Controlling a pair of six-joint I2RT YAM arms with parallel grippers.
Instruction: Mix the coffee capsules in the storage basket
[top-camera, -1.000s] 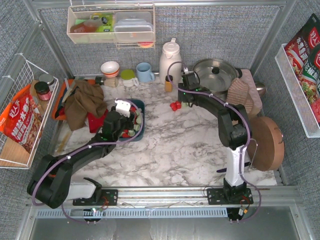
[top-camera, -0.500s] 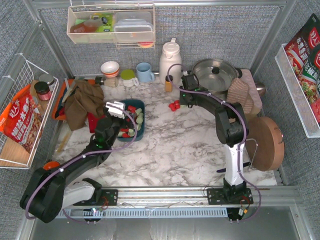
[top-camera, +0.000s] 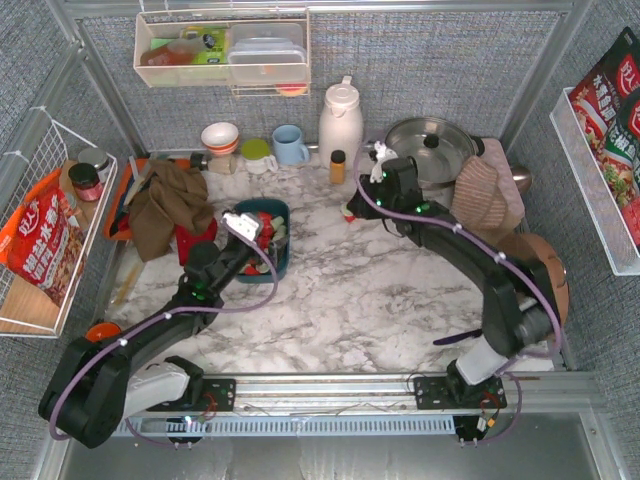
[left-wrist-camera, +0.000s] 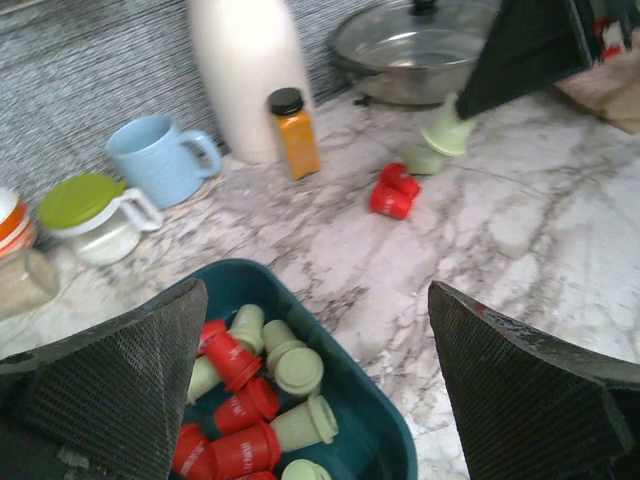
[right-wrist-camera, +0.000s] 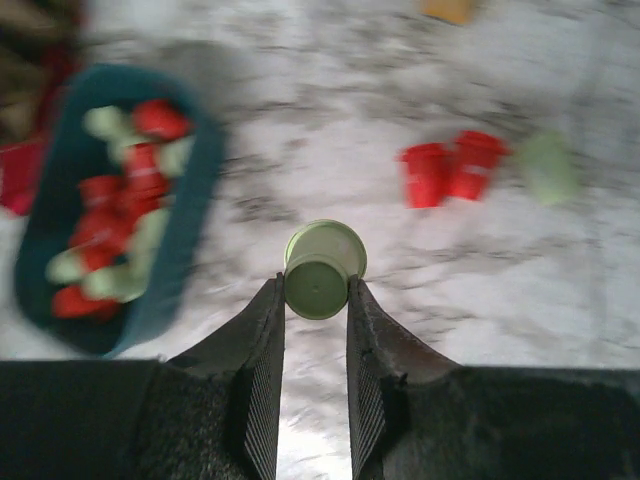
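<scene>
The dark teal storage basket (left-wrist-camera: 372, 405) holds several red and mint green coffee capsules (left-wrist-camera: 285, 365). My left gripper (left-wrist-camera: 312, 300) hangs well above its middle with both jaws spread wide and nothing between them. My right gripper (right-wrist-camera: 316, 285) is shut on one mint green capsule (right-wrist-camera: 322, 268), held above the marble to the right of the basket (right-wrist-camera: 190, 225). Two red capsules (right-wrist-camera: 452, 170) and one green capsule (right-wrist-camera: 548, 168) lie loose on the table beyond it. From above, the left gripper (top-camera: 243, 224) is over the basket (top-camera: 286, 242) and the right gripper (top-camera: 358, 206) is near the red capsules (top-camera: 349, 213).
A white thermos (top-camera: 341, 118), an amber bottle (top-camera: 337, 165), a blue mug (top-camera: 290, 145) and a lidded steel pot (top-camera: 430, 148) line the back. A brown cloth (top-camera: 170, 205) on an orange tray lies left of the basket. A round wooden board (top-camera: 535, 285) leans at the right.
The right gripper has shut on a green capsule and lifted it off the table, swinging away from the pot. The left gripper has opened wide and drawn back over the basket.
</scene>
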